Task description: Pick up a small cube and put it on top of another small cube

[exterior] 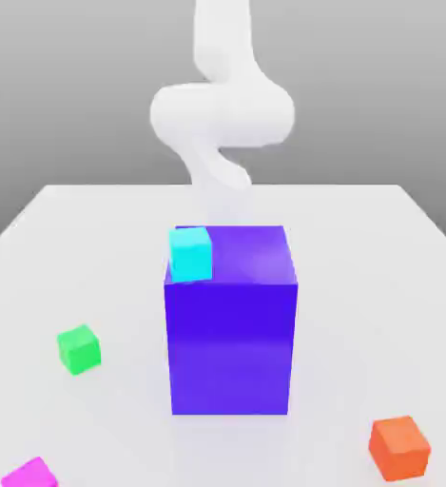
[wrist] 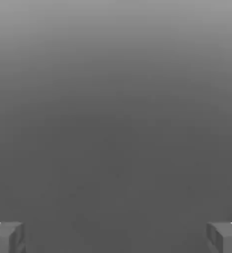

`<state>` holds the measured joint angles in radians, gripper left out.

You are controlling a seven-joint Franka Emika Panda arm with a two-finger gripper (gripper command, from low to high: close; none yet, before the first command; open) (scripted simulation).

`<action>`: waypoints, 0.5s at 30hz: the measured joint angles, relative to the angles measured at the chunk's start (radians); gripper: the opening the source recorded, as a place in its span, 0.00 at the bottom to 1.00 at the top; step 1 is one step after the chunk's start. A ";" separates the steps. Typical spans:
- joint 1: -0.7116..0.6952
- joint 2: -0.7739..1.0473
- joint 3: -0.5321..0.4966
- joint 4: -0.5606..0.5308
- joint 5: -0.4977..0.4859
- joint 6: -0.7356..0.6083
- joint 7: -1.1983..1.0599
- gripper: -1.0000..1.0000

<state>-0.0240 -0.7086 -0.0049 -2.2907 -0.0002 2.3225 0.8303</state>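
Your jaws are wide apart with nothing between them: in the hand view one fingertip (wrist: 6,237) sits at each lower corner, and the gripper (wrist: 116,237) faces only plain grey.

In the exterior view the white arm (exterior: 222,109) rises behind the big purple block (exterior: 231,323), which stands near the middle of the white bench (exterior: 359,285).

Cube positions for you:
- Cyan cube (exterior: 190,253): at the block's top edge, on the corner toward the exterior view's left. Looks to be resting on the top face; can't confirm contact from this angle.
- Green cube (exterior: 79,348): on the bench, toward the exterior view's left of the block, clear of it.
- Orange cube (exterior: 399,447): on the bench near the front, toward the exterior view's right, well apart from the block.
- Magenta cube (exterior: 31,473): front corner on the exterior view's left, partly cut off by the frame edge, near the green one but not touching.

The green, orange and magenta cubes lie singly on the bench, none stacked.
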 joint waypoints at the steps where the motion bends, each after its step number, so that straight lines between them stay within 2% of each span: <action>1: -0.010 0.039 -0.003 0.004 0.000 0.010 0.013 0.50; 15: -0.117 0.550 -0.061 0.056 0.005 0.135 0.178 0.50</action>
<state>-0.1409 -0.1589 -0.0655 -2.2346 0.0051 2.4578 1.0081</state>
